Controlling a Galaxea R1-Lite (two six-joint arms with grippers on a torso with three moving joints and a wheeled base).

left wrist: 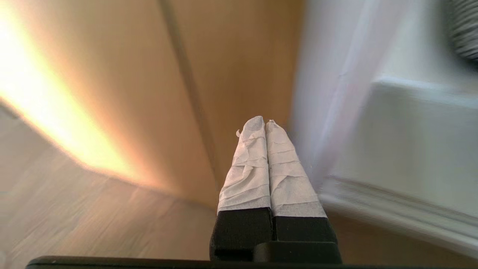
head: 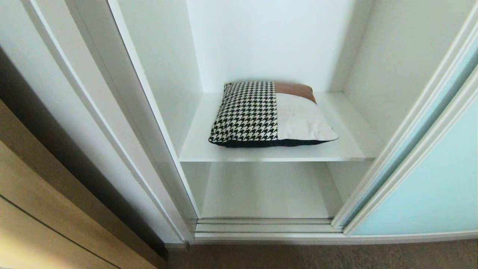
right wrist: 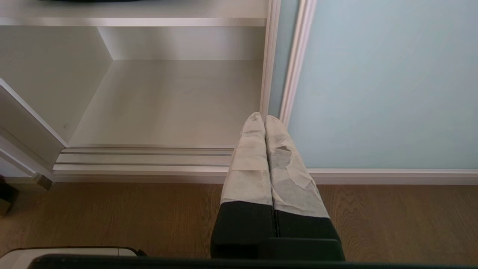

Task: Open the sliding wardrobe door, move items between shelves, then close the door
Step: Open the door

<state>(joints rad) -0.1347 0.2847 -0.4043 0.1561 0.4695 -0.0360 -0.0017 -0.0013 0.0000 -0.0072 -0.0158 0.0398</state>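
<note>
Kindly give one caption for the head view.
Open wardrobe: cushion on upper shelf, sliding door at right.

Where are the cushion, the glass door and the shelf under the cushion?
cushion (head: 261,114), head view, on its black-and-white checked half.
glass door (head: 429,186), head view, on the pale blue-green pane at the right.
shelf (head: 347,144), head view, on the bare white board right of the cushion.

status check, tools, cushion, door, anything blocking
Left tool shut, empty, near wood panel. Right tool shut, empty, low by sliding door. Door open; cushion flat on upper shelf. Nothing blocking.
</note>
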